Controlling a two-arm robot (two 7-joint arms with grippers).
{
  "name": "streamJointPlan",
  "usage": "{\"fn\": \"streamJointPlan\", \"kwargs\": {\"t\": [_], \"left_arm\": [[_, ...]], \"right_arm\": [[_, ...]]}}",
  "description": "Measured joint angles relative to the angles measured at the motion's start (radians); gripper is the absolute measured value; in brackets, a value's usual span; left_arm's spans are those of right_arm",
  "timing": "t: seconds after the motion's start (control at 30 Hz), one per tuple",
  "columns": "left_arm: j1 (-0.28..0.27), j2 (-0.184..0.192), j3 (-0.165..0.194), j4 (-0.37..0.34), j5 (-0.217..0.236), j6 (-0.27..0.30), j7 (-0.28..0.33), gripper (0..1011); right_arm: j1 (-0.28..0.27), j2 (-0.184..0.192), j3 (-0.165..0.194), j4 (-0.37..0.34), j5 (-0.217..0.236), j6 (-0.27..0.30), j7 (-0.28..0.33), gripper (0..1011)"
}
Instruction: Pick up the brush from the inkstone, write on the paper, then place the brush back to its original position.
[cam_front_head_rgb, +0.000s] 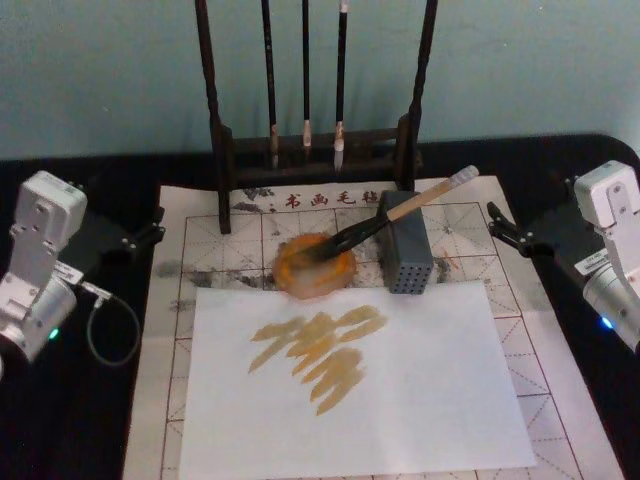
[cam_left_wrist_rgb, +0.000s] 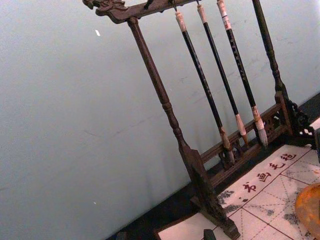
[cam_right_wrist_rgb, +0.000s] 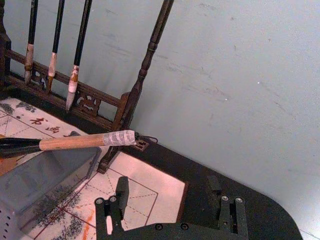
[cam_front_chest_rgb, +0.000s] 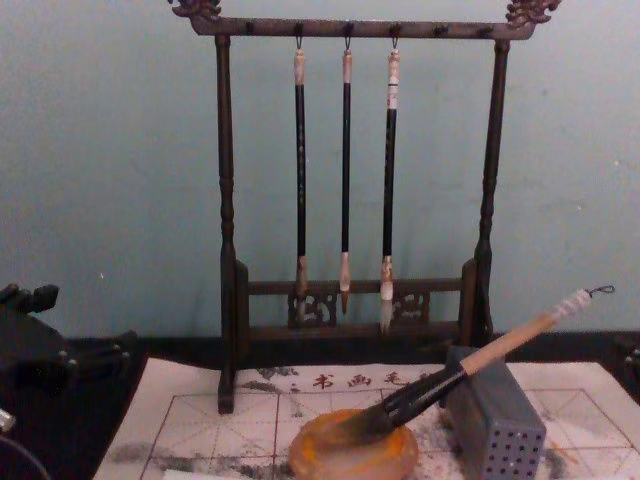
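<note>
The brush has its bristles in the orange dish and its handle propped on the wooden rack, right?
Not quite. The brush does have its bristles in the inkstone, but its handle is propped on the grey block instead. The chest view shows this from the side.

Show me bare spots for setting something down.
Bare paper left of the inkstone and right of the block. The white sheet is free near its front edge. Crowded at the back: inkstone, brush, block, stand.

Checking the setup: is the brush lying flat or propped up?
Propped: brush tip in the inkstone, handle on the grey block.
</note>
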Motion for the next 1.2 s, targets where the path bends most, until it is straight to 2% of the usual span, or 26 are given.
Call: {"fn": "streamJointPlan", "kwargs": {"t": [1.2], "left_arm": [[0.0, 0.0, 0.0, 0.0, 0.0, 0.0, 0.0, 1001]], "right_arm": [[0.0, 0.0, 0.0, 0.0, 0.0, 0.0, 0.0, 1000]]}}
